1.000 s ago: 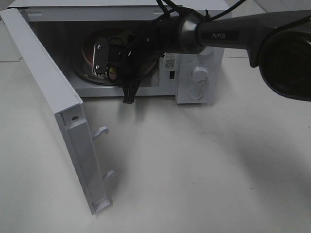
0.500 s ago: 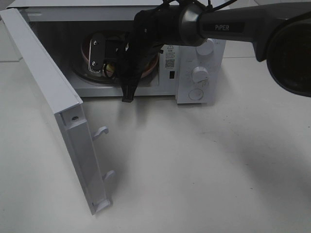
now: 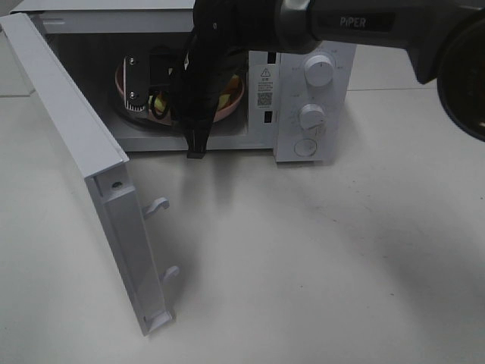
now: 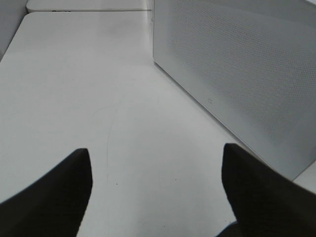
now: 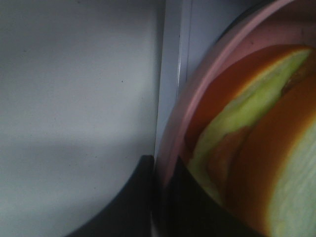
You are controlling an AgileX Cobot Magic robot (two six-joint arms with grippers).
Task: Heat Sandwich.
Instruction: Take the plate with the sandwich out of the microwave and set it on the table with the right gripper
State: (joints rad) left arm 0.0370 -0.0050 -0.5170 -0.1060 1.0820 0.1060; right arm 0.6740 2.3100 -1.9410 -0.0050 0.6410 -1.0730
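Showing green lettuce, reddish filling: sandwich [image 5: 247,143]

Even bright light, soft shadows; rt wrist view blurred.

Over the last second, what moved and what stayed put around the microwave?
The right gripper, shut on the rim of the pink plate, lifted slightly and carried the plate with the sandwich up and a little leftward inside the microwave; the arm rose, uncovering the upper knob. Unchanged: the microwave door stands open, and the microwave has not shifted.
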